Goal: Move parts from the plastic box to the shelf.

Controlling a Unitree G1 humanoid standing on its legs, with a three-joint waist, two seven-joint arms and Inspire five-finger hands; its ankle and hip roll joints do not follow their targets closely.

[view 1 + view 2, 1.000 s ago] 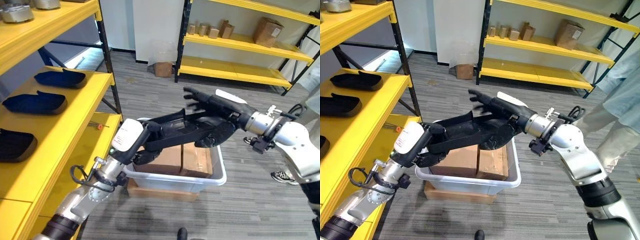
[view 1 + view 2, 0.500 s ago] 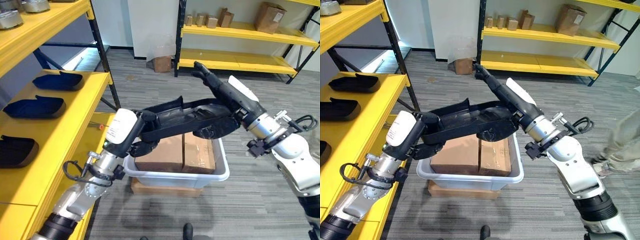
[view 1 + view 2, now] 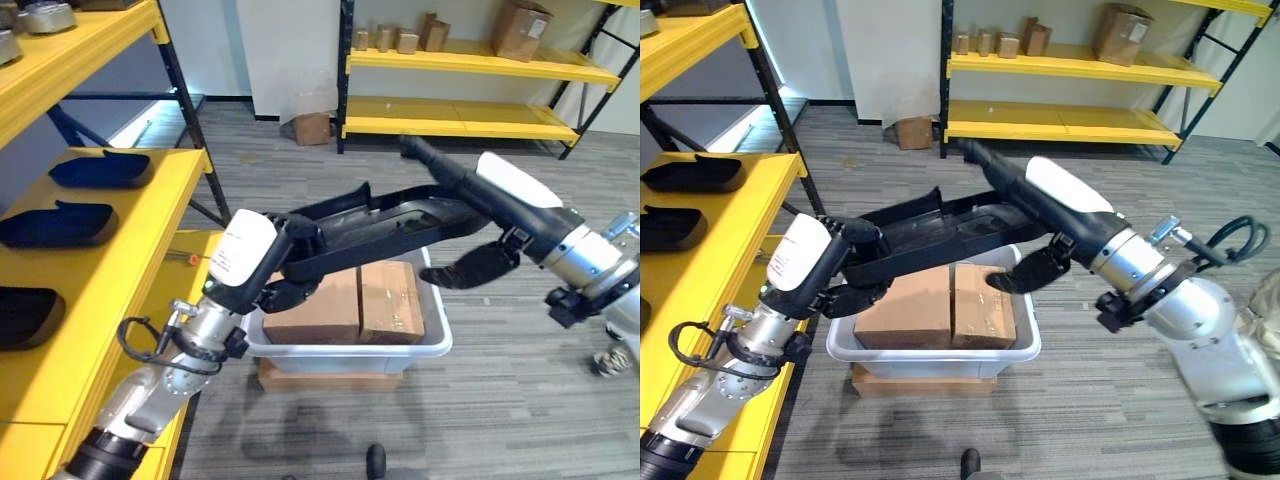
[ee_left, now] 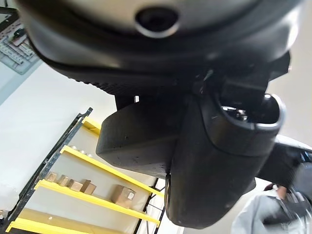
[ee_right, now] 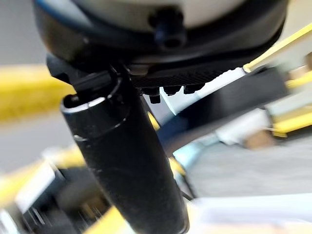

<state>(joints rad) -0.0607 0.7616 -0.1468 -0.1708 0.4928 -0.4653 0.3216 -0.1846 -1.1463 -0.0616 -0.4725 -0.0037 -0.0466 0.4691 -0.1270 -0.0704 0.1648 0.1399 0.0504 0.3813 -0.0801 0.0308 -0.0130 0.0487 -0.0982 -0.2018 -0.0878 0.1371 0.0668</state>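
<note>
One long black part (image 3: 385,222) is in the left hand alone, held in the air above the plastic box (image 3: 345,348); the left hand (image 3: 285,268) has its fingers over the near end of the part, inside it, and its thumb under it, with its white-covered back turned up; the right hand (image 3: 480,200) is moving away, clear of the far end, with its fingers straight and stretched past the part's rim, while its thumb (image 3: 478,266) hangs below, just beneath the part's underside; the part is a shallow moulded tray shape, tilted so that the end by the right hand sits higher than the end by the left hand; directly below both hands the white plastic box holds two brown cardboard boxes (image 3: 358,303) side by side, touching each other, and the box itself stands on a flat piece of cardboard (image 3: 330,377) on the grey floor; beside the left arm stands the yellow shelf (image 3: 150,230), well apart from the held part; on that shelf lie three dark parts (image 3: 58,224) of similar shape in a row, apart from one another; beyond the right hand, across the floor, a second yellow rack (image 3: 470,118) carries small brown boxes (image 3: 521,30).
</note>
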